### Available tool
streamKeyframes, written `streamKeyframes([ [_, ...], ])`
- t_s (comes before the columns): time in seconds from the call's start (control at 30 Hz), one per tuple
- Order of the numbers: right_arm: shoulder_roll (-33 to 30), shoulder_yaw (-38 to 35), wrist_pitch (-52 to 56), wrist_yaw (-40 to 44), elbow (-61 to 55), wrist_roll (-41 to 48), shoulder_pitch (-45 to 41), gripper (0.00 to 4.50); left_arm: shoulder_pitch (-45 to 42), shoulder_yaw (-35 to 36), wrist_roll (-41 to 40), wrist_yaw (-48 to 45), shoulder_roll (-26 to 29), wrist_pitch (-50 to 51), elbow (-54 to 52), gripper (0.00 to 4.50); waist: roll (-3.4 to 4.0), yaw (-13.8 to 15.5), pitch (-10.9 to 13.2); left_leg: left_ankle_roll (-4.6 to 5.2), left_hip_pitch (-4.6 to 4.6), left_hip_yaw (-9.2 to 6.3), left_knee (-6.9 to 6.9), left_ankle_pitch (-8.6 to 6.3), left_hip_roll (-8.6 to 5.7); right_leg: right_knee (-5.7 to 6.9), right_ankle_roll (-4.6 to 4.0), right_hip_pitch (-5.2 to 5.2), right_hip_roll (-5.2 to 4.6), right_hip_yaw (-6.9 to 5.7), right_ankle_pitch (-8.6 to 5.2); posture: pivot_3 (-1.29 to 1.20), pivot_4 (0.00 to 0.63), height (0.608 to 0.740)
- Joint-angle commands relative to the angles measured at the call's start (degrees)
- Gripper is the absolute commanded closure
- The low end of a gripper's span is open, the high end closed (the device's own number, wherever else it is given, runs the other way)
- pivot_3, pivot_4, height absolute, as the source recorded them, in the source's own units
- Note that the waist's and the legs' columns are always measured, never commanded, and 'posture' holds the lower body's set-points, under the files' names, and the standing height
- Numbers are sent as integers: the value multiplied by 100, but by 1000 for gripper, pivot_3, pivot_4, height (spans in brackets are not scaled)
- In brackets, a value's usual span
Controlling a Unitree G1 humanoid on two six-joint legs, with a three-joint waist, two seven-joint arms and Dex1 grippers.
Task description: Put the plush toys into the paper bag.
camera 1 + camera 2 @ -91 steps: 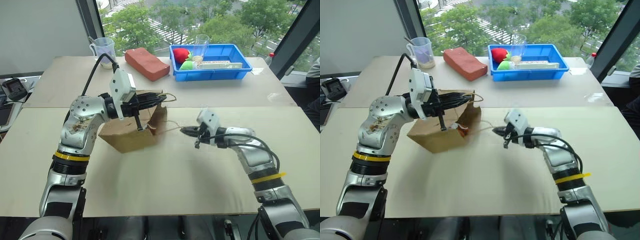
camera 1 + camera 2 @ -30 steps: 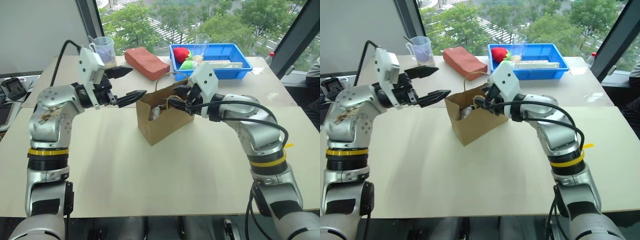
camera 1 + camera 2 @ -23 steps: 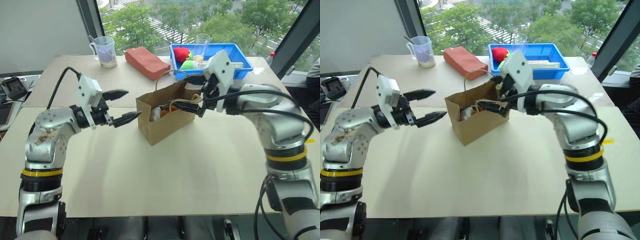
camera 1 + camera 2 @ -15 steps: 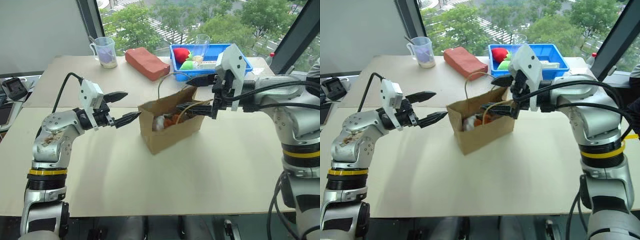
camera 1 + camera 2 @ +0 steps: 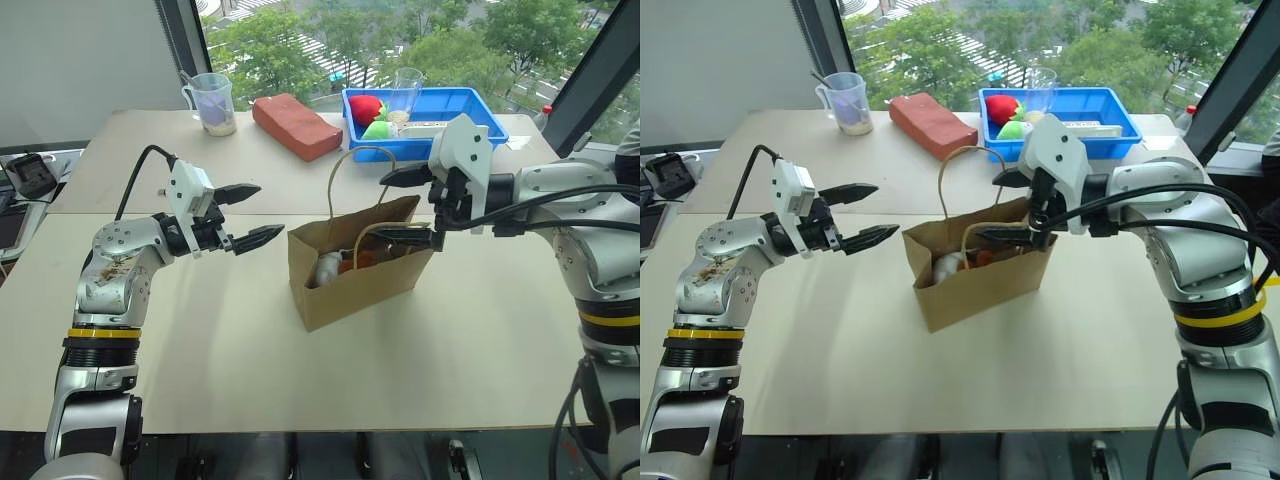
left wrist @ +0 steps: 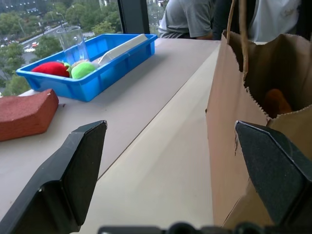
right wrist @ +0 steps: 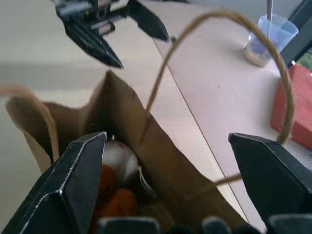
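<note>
The paper bag [image 5: 360, 275] stands upright in the middle of the table, mouth open, its far cord handle arching above it. Inside lie the plush toys: a white one [image 7: 119, 157] and an orange-brown one [image 7: 122, 202] beside it. My right gripper [image 5: 390, 207] is open at the bag's right end, its upper finger above the rim and its lower finger level with the mouth, by the near handle. My left gripper [image 5: 262, 212] hangs open to the left of the bag, a short gap away, pointing at it with nothing between its fingers.
A reddish brick block [image 5: 294, 125] and a plastic measuring cup [image 5: 212, 103] stand at the back. A blue tray [image 5: 490, 135] at the back right holds a red strawberry item [image 5: 364, 108], a green item [image 5: 375, 129] and a clear cup. A person [image 6: 190, 17] stands beyond the table.
The bag went from lying on its side to upright and shifted right. My right gripper opened and rose higher. My left gripper let go of the bag and sank lower.
</note>
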Motion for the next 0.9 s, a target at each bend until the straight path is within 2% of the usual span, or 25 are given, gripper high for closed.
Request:
streamKeyframes([
  [0.03, -352, -105, -248, 393, -201, -42, 6, 36, 8, 27, -129, -88, 113, 43, -412, 0, 0, -7, 0, 0, 0, 0, 0, 0, 0, 0, 0, -1, 1, 0, 0, 0, 150, 740],
  [0.33, -1061, -120, -30, 1449, -367, 312, -71, 36, 27, -3, -137, -169, 139, 81, -434, 0, 0, -18, 0, 2, 1, 2, 0, -1, 5, -14, 0, 4, 1, 0, 0, 0, 150, 740],
  [0.5, -1360, -324, 622, 1868, -486, 876, -407, 36, 47, -12, -140, -214, 154, 74, -422, 0, 0, -10, 0, 2, 0, 1, 0, -1, 6, -32, 0, 3, 0, 1, 0, 0, 150, 740],
  [0.63, -1408, -454, 927, 1827, -334, 1117, -692, 36, 74, -13, -150, -229, 165, 89, -446, 0, 0, -10, 0, 4, -1, 1, -2, -2, 8, -49, 0, 3, -1, 1, 0, 0, 150, 740],
  [0.8, -1137, -855, 2183, 1464, -164, 2103, -1616, 36, 68, -39, -116, -277, 159, 37, -323, 0, 0, -7, 0, 3, -5, 3, -3, -2, 7, -50, 0, -2, -5, 3, 0, 0, 150, 740],
  [0.9, -869, -987, 2744, 1055, -595, 2631, -1547, 36, -17, -61, -85, -233, 96, -5, -181, 0, 0, 4, 0, 3, -4, -5, -8, -4, 11, -49, 0, -1, -3, -1, 0, 0, 150, 740],
])
